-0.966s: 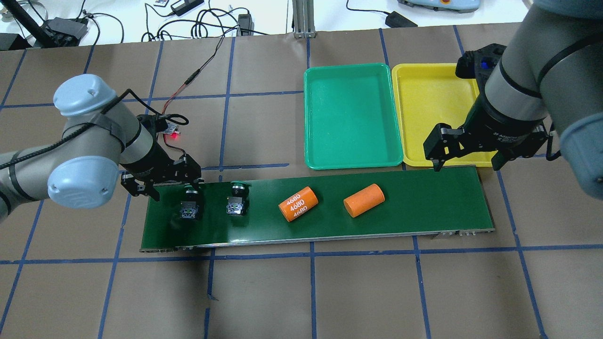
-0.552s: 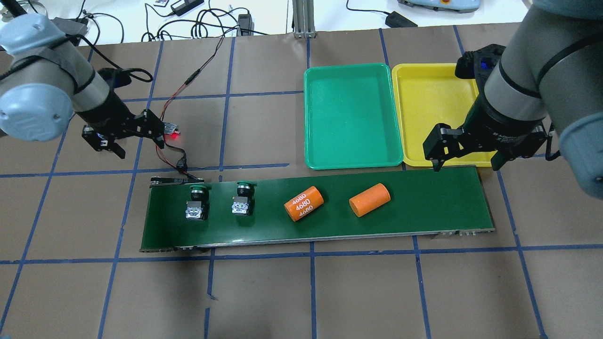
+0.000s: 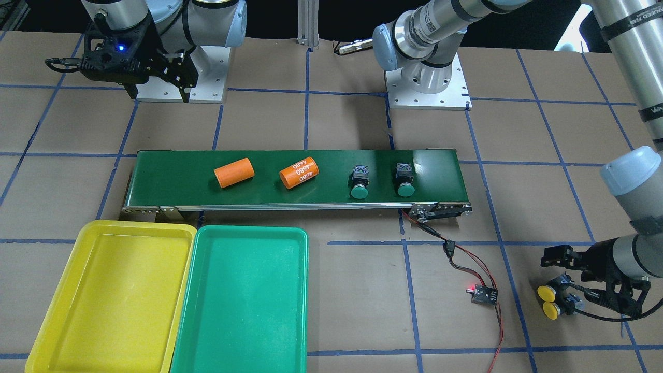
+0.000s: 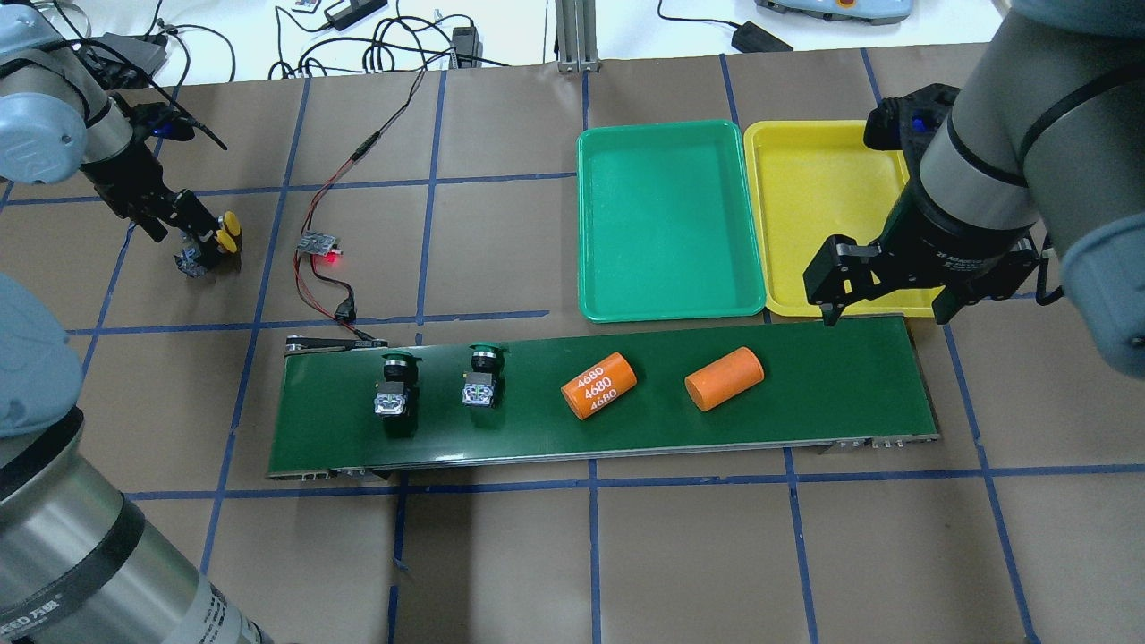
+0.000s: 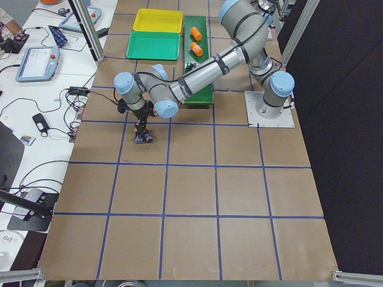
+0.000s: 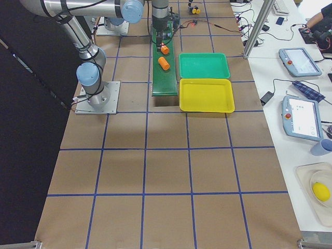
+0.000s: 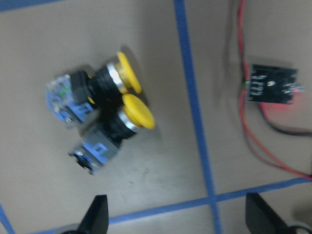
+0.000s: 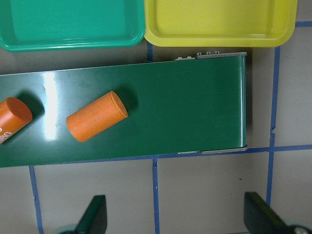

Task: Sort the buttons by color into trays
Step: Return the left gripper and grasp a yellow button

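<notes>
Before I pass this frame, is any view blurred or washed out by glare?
Left wrist view: soft and smeared; the two yellow buttons and the small circuit board lack crisp edges. Right wrist view: sharp, but a pale glare band crosses the conveyor belt toward that view's left. Overhead view: crisp and evenly lit.

Overhead and front cameras face each other, sharing the conveyor belt [image 4: 805,402]; wrist cameras look down closely.

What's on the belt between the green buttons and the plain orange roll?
Only the orange roll printed 4680, lying on the belt apart from the green buttons and the plain roll. The overhead view shows it.
</notes>
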